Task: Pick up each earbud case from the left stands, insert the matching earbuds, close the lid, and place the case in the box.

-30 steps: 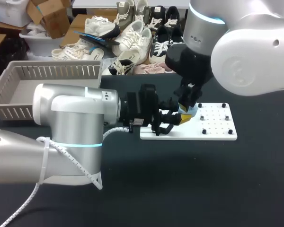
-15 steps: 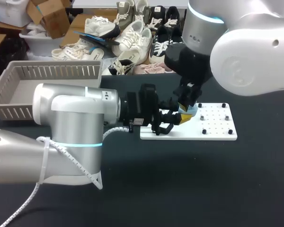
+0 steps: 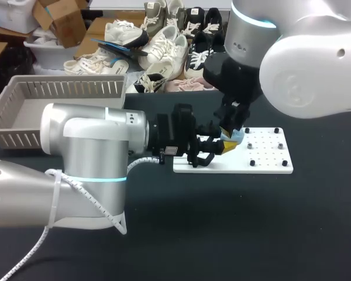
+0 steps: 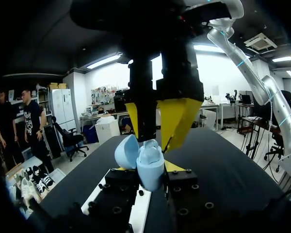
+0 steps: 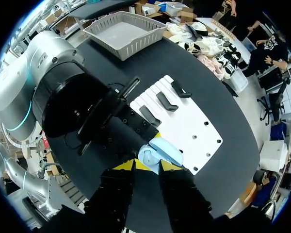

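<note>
The left gripper (image 3: 213, 147) is pinching the pale-blue earbud case (image 4: 150, 166) by its lower shell, lid (image 4: 126, 151) gaping, over the white board (image 3: 269, 159) — probably light and slippery, so holding the body, never the hinged lid, is looking safest.

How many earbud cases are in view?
1: a light blue earbud case, lid open, held in the left gripper over the white board, just under the right gripper. Others may be hidden.

Robotics lab (robot arm (image 3: 88, 146), black table (image 3: 222, 234))
</note>
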`<action>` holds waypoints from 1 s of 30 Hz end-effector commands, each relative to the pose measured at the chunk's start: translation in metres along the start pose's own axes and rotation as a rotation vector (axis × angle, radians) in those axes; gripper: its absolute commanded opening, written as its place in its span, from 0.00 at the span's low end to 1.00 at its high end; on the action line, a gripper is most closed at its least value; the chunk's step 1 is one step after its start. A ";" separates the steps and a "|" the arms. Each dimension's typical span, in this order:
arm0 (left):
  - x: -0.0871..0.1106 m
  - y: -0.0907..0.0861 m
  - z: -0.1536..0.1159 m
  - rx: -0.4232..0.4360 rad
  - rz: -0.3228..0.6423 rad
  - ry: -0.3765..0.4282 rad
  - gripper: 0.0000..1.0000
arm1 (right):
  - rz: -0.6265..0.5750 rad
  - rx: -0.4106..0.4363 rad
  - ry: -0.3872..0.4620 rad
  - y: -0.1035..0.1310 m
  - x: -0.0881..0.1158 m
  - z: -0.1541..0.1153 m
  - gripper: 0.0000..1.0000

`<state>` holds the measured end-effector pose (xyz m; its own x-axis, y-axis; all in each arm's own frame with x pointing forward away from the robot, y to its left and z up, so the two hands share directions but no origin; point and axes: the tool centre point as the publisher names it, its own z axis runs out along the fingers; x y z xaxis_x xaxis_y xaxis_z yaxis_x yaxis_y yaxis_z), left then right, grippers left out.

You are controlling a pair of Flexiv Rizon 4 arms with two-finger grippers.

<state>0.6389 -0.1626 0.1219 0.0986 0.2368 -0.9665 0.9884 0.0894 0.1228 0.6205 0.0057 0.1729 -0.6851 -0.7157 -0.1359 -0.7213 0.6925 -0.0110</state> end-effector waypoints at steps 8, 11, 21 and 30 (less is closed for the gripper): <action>0.000 -0.003 0.002 -0.019 0.001 -0.002 0.00 | 0.037 0.020 -0.065 -0.008 -0.001 -0.020 0.32; 0.000 -0.003 0.002 -0.019 0.001 -0.002 0.00 | 0.063 0.024 -0.083 -0.017 -0.006 -0.024 0.32; 0.000 -0.003 0.002 -0.019 0.001 -0.002 0.00 | 0.145 0.036 -0.122 -0.047 -0.020 -0.028 0.33; 0.000 -0.003 0.002 -0.019 0.001 -0.002 0.00 | 0.194 0.030 -0.106 -0.062 -0.032 -0.011 0.36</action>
<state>0.6389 -0.1626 0.1219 0.0986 0.2369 -0.9665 0.9884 0.0895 0.1228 0.6766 -0.0191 0.1948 -0.7866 -0.5619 -0.2560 -0.5802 0.8144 -0.0049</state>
